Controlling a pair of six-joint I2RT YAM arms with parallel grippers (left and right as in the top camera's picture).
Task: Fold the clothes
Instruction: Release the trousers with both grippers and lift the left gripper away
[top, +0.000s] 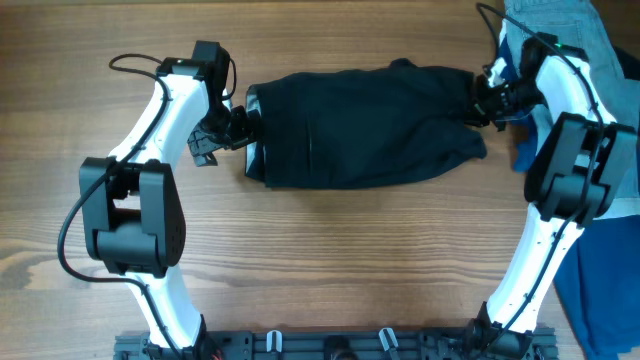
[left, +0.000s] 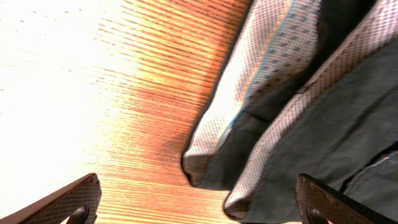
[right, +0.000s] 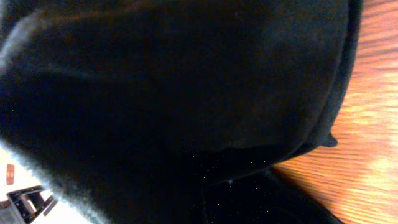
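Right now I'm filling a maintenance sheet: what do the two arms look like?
The left arm and right arm have white rounded links and bulky black joint housings. Thin black cables trail from both. The left pincer's fingers are dark with a fine dotted texture.

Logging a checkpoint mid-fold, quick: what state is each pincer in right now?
Left pincer: open, at the waistband end of the large black soft-fabric garment.
Right pincer: closed; black fabric fills its view.
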